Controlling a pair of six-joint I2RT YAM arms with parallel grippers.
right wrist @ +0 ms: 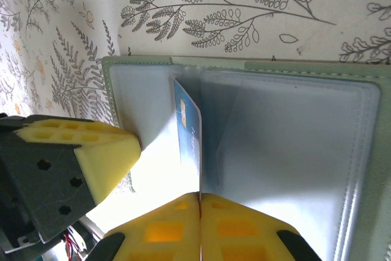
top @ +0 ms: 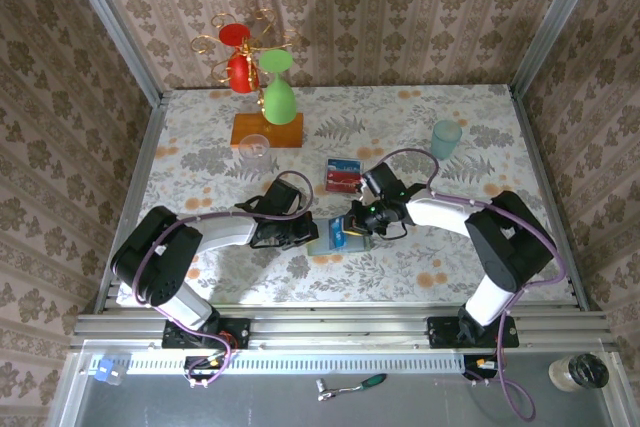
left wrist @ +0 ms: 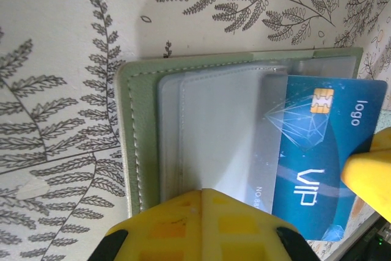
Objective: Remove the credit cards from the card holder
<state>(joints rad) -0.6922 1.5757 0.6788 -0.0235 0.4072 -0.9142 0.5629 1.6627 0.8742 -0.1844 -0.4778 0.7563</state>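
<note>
- The blue card (left wrist: 324, 151) reads "VIP" in white, with "logo" near its 3 o'clock edge and a gold chip beside that. A line starting "NO.8" runs under the clear pocket and cannot be read further.
- The wallet (left wrist: 131, 132) lies open and flat on the table (top: 200, 137), in the middle towards the near edge. No writing shows on it.
- The blue card is about half out of a pocket, jutting towards 3 o'clock in the left wrist view. In the right wrist view it appears edge-on.
- The right gripper (right wrist: 200, 203) is clenched on the blue card's free edge.
- The left gripper (left wrist: 201, 203) is clamped closed with nothing between its fingers, its tips pressing on the wallet's 9 o'clock side.
- From above, the 2 grippers meet over the wallet, the left one at 9 o'clock and the right one at 3 o'clock.
- The red cards (top: 343, 175) lie at 12 o'clock of the wallet, apart from it.
- A cup (top: 446, 137) stands at 2 o'clock and a stand (top: 265, 129) at 11 o'clock, both well apart.
- Bare table lies at 6 o'clock of the wallet.
</note>
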